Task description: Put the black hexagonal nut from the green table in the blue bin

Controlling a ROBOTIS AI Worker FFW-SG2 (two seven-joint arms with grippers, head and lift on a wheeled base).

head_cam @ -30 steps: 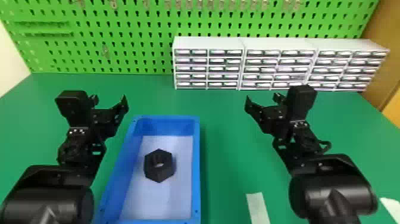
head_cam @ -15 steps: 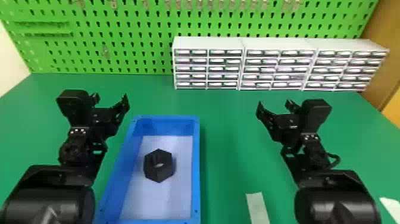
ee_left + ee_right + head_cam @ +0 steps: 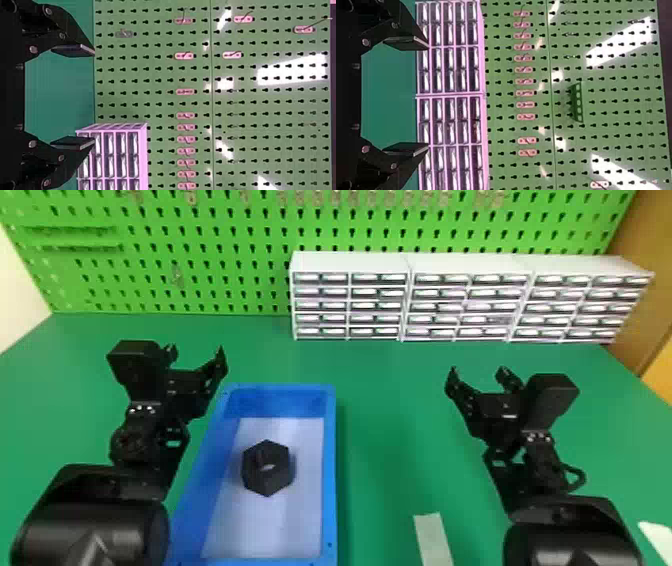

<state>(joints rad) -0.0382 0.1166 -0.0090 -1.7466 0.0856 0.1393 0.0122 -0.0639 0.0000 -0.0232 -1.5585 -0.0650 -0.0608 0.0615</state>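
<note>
The table (image 3: 385, 430) runs below and between the left claw (image 3: 196, 357) and the right claw (image 3: 477, 374). The board (image 3: 215, 290) rises beyond both, and the drawers (image 3: 350, 301) sit before it, farther off than the right claw and reaching out to either side of it. The bin (image 3: 329, 475) lies between the claws, close by the left one in the head view, though how high that claw hangs is hard to judge. Each claw has its two fingers spread apart, with nothing between them. A pale strip (image 3: 434, 540) lies on the table, nearer the robot than the right claw and to its left. The nut (image 3: 267, 482) is inside the bin, on its pale floor, to the left claw's right and nearer the robot.
</note>
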